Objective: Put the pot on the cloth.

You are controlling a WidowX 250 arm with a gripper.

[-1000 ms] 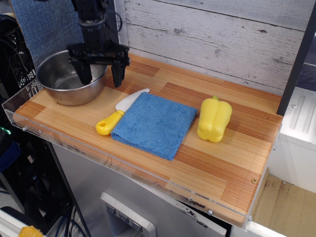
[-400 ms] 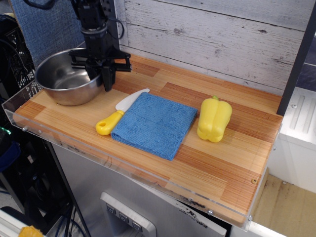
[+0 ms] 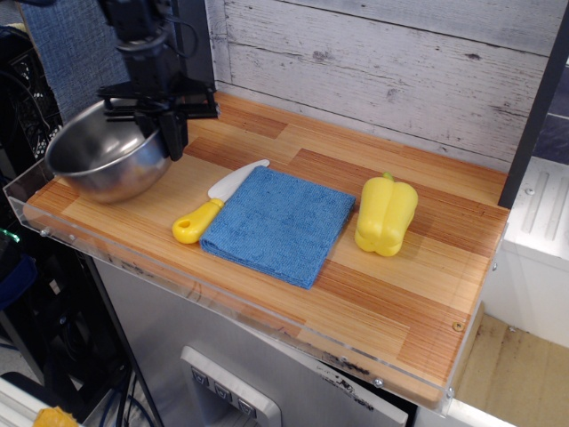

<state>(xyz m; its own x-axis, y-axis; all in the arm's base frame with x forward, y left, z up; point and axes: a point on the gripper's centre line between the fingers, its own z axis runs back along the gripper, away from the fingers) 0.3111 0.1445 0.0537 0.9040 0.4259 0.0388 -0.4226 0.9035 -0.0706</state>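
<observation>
The pot [image 3: 105, 165] is a shiny steel bowl at the far left of the wooden table, tilted with its right rim raised. My gripper [image 3: 171, 140] hangs from the black arm and is shut on that right rim. The blue cloth [image 3: 280, 222] lies flat in the middle of the table, to the right of the pot and apart from it. Nothing lies on the cloth.
A toy knife [image 3: 213, 203] with a yellow handle lies along the cloth's left edge, between pot and cloth. A yellow pepper [image 3: 385, 213] stands right of the cloth. A clear plastic lip [image 3: 27, 191] borders the table's left and front edges. A plank wall [image 3: 373, 62] is behind.
The gripper closed from open onto the pot's right rim. It then rose and moved left, and the pot tilted and shifted left with it.
</observation>
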